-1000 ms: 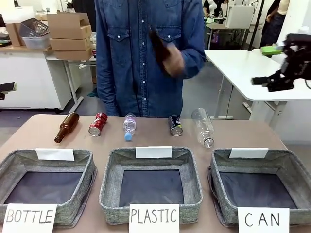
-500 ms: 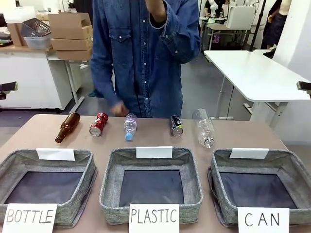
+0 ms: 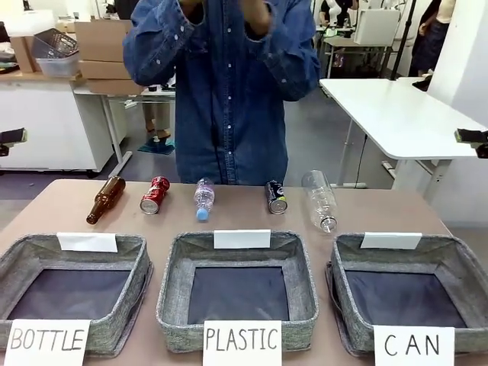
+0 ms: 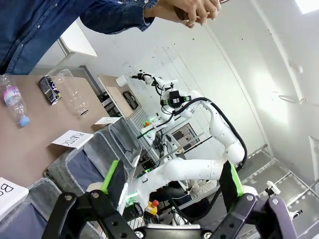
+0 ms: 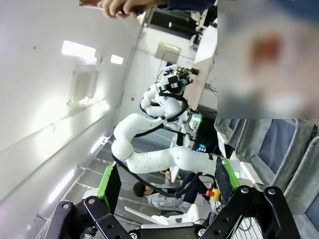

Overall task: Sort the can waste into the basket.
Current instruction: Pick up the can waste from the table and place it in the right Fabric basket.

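Shiny red metal can [image 3: 154,194] and black silver-patterned can [image 3: 275,197] lie on far strip of tan table [image 3: 381,217], well apart, small clear plastic bottle [image 3: 203,197] between them. Grey fabric basket carded CAN [image 3: 340,290] sits near right. Left gripper [image 4: 173,174] and right gripper [image 5: 165,181] both spread wide, empty. Person's hands [image 3: 255,11] raised together, perhaps gripping something.

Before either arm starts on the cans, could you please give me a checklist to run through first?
1. Left gripper open, nothing held: ok.
2. Right gripper open, nothing held: ok.
3. Red can lying on the table, apart from its neighbours: ok.
4. Black can lying on its side, touching neither neighbour: ok.
5. CAN basket holds no cans yet: ok.
6. Person's hands raised, away from the cans: ok.
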Robot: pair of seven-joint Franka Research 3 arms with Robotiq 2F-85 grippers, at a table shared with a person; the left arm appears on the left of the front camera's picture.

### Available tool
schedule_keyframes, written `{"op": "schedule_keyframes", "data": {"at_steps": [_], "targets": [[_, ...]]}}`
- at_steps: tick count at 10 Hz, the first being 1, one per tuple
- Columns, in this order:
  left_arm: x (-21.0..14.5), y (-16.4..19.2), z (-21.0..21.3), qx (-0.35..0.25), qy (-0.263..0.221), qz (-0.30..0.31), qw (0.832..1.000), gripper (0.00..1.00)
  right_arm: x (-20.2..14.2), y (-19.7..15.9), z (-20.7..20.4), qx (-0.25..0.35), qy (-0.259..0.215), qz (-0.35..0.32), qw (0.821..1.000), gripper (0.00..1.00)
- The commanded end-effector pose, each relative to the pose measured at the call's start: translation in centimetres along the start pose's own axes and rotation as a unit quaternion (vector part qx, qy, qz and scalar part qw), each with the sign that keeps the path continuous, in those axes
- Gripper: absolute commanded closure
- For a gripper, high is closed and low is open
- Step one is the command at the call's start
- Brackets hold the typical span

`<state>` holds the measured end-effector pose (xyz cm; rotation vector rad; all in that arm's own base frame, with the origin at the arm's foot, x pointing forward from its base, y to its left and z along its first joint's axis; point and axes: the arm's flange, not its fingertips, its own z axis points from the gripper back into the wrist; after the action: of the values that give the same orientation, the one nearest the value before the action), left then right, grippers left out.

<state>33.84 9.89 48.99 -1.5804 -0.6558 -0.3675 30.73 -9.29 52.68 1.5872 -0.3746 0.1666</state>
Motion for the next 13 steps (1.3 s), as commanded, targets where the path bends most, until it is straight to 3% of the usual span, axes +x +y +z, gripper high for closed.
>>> {"op": "schedule_keyframes", "data": {"at_steps": [1,4,6,7,10,11,12,13], "targets": [[0.2,-0.1,-0.1,-0.011,-0.005,-0.013,1.000,0.00,0.0,0.0,0.0,0.000,0.000,0.000,1.000,0.00],[0.2,-0.1,-0.1,-0.011,-0.005,-0.013,1.000,0.00,1.2,-0.1,-2.1,-0.045,-0.006,-0.012,0.999,0.00],[0.2,-0.1,-0.1,-0.011,-0.005,-0.013,1.000,0.00,4.1,-0.1,-8.9,-0.138,0.004,0.017,0.990,0.00],[0.2,-0.1,-0.1,-0.011,-0.005,-0.013,1.000,0.00,6.5,-1.8,-14.8,-0.215,0.040,0.007,0.976,0.00],[0.2,-0.1,-0.1,-0.011,-0.005,-0.013,1.000,0.00,10.4,-7.2,-25.3,-0.392,0.071,0.016,0.917,0.00],[0.2,-0.1,-0.1,-0.011,-0.005,-0.013,1.000,0.00,11.8,-10.1,-28.7,-0.465,0.079,0.029,0.881,0.00],[0.2,-0.1,-0.1,-0.011,-0.005,-0.013,1.000,0.00,12.8,-12.7,-30.7,-0.489,0.089,0.036,0.867,0.00],[0.2,-0.1,-0.1,-0.011,-0.005,-0.013,1.000,0.00,12.6,-14.0,-30.4,-0.464,0.102,-0.033,0.879,0.00]]}}
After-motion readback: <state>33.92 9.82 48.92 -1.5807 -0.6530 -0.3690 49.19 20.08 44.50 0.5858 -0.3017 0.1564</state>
